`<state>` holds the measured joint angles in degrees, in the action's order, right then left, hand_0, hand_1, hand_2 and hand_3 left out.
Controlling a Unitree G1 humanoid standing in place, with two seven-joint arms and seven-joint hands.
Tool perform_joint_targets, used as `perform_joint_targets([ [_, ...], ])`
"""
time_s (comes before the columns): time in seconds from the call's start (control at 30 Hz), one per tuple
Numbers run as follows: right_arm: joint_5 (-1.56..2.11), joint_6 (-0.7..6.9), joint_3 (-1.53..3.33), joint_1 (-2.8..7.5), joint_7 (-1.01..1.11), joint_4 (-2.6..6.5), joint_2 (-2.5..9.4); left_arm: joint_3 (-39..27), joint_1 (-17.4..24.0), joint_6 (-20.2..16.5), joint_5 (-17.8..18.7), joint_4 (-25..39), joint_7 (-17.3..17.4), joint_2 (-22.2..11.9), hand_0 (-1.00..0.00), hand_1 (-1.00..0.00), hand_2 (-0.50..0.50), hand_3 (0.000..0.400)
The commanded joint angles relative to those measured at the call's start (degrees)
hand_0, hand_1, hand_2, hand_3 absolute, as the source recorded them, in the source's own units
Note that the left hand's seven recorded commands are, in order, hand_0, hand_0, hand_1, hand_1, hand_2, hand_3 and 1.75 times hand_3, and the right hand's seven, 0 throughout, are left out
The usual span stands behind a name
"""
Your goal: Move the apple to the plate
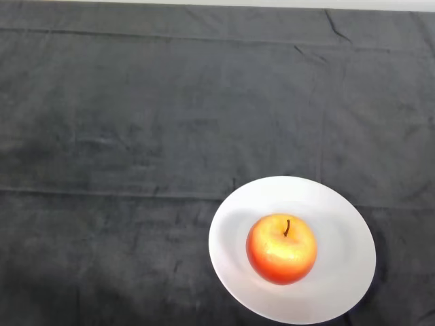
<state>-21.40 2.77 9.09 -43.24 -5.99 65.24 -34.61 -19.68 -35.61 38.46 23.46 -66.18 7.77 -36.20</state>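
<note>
Plate: a round, white, glossy plate lies flat on the near right part of the table; its nearest edge lies just inside the lower border of the view.
Plate interior: a shallow well ringed by a broad smooth rim, with a soft grey shading on the left side of the well.
Apple: a round red and orange-yellow apple with a short dark stem sits on the plate, close to its centre and slightly towards the near side.
Apple posture: upright, stem end facing up; the yellow patch surrounds the stem and the redder skin shows on the near and left flanks.
Contact: the apple rests on the plate's well, clear of the rim on every side.
Shadow: a narrow dark shadow follows the plate's right and near right edge on the cloth.
Cloth: a dark grey, slightly napped fabric cloth covers the table from the near edge to the far edge.
Creases: one long fold line runs left to right just beyond the plate; a second runs across near the far edge; short wrinkles mark the far right.
Far border: a thin pale strip shows beyond the far edge of the cloth.
</note>
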Motion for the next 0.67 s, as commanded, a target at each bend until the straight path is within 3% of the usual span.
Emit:
perform_joint_targets([
  [0.03,0.29,0.03,-0.49,1.62,0.2,1.39,-0.11,-1.4,2.5,-1.0,1.0,-1.9,-0.9,-4.1,0.0,0.0,0.0,0.0],
  [0.67,0.28,-0.14,-0.45,1.5,0.14,1.67,-0.09,-6.5,7.8,-4.8,1.4,-2.6,-7.0,-5.6,0.0,0.0,0.0,0.0],
])
